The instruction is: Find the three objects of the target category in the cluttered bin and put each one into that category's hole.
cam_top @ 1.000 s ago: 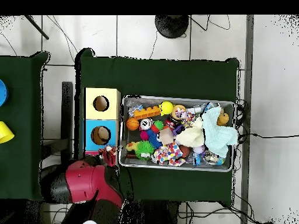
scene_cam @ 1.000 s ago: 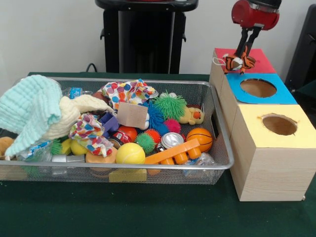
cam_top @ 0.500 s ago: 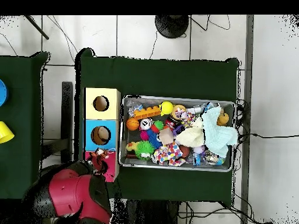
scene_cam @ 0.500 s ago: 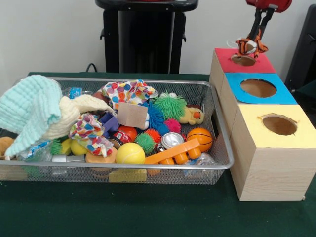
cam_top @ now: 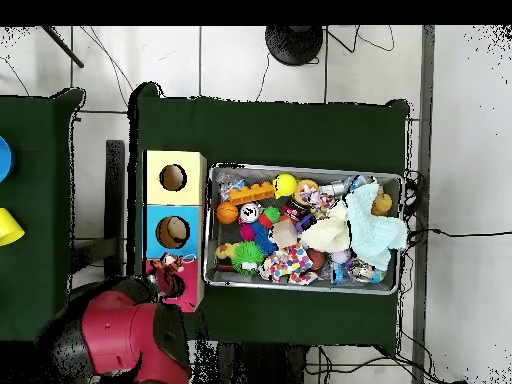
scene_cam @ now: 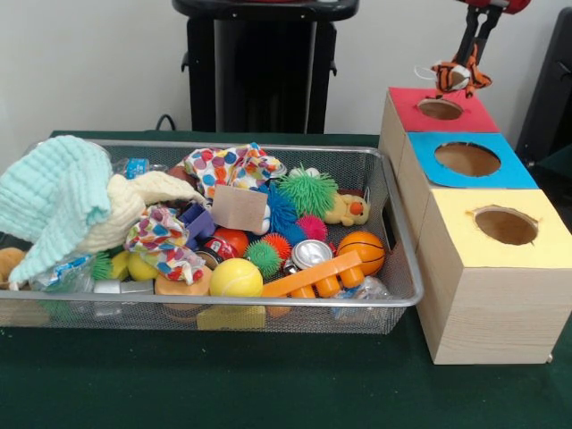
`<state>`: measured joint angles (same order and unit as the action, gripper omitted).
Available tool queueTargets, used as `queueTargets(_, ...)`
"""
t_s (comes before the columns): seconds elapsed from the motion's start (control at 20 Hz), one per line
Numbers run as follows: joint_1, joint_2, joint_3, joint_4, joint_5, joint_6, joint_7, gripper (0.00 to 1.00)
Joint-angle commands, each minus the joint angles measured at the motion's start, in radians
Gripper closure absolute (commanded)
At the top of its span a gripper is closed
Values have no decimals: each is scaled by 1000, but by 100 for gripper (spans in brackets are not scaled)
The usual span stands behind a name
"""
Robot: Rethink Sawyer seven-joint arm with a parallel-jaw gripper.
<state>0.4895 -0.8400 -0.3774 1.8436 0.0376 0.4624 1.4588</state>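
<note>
Lifted slightly since 0.5 s ago: claw (scene_cam: 466, 64) w/ tiger plush (scene_cam: 456, 76), hanging above red box hole (scene_cam: 441, 109).
Clamped tight on plush; drop step; needs centring over hole, then release.

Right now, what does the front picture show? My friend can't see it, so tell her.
The robot's claw holds a small orange-and-black striped plush tiger above the round hole in the red-topped wooden box. To the left, a silver wire-mesh basket is full of toys, with a yellow plush duck among them.
</note>
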Motion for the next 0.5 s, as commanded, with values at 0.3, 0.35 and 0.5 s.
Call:
queueTargets(0.3,-21,-30,50,162,56,-53,262,100)
queueTargets(0.35,-23,-35,53,173,56,-61,260,100)
queueTargets(0.5,-23,-46,58,203,56,-85,258,100)
